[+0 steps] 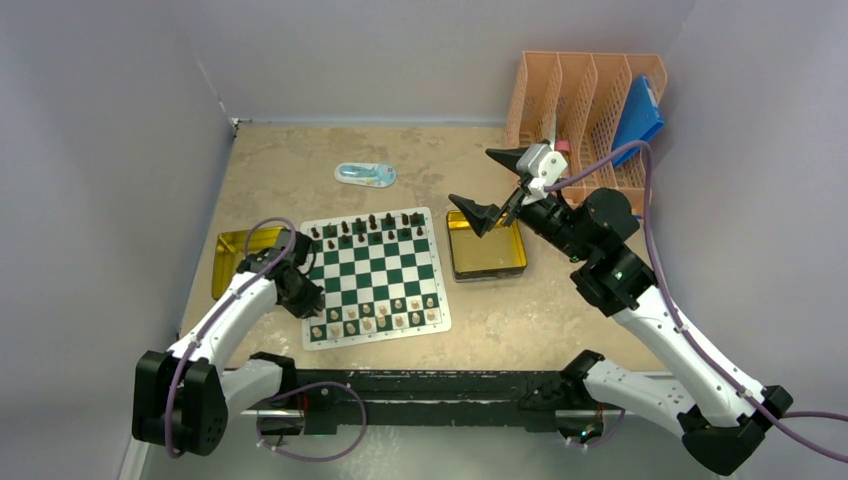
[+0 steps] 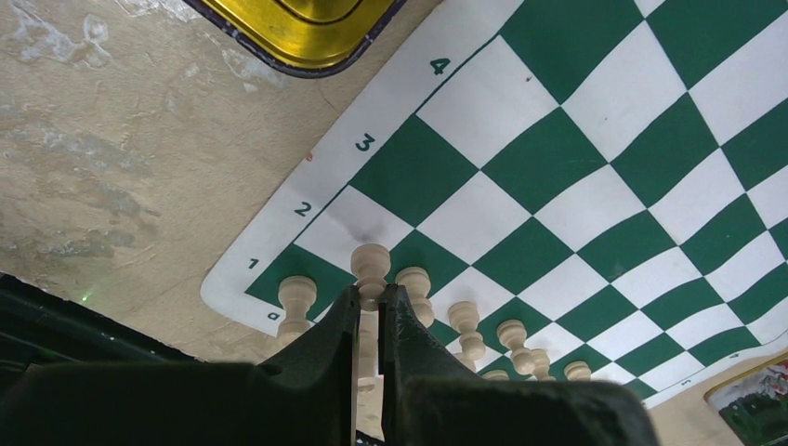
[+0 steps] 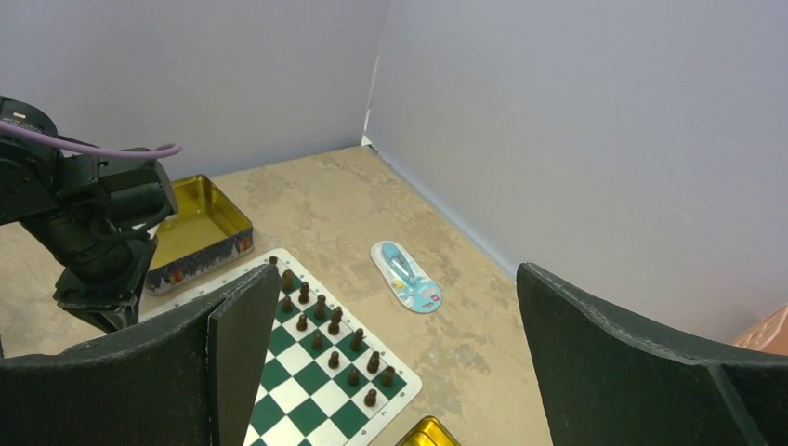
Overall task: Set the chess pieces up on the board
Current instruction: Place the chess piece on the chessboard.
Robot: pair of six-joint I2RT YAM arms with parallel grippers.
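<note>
Worktop (image 1: 300, 160): a mottled tan surface walled in grey, and it carried everything listed here.
Rack (image 1: 570, 95): an orange slotted file holder stood well beyond the board's far-right corner, with a blue folder (image 1: 638, 118) in its outer slot.
Board (image 1: 372, 270): the green-and-white mat lay flat on the worktop, just ahead of the arm bases and left of centre.
Left tray (image 1: 232, 255): a gold tin lay just beside the board's left edge.
Right tray (image 1: 485, 250): a second gold tin lay just beside the board's right edge.
Packet (image 1: 365, 174): a small blue-and-white packet lay beyond the board's far edge, apart from it.
Right fingers (image 1: 478, 213): spread wide and holding nothing, they hung above the right tray.
Left fingers (image 2: 346, 321): pinched narrow at the board's near-left corner, they were clamped on one cream piece.
Dark pieces (image 1: 372, 228): they stood on the board's two farthest rows.
Cream pieces (image 1: 385, 315): they stood on the board's two nearest rows.
Held cream piece (image 2: 370, 265): it stood upright between the left fingers and between two cream neighbours. Its base was hidden, so contact with the board could not be told.
</note>
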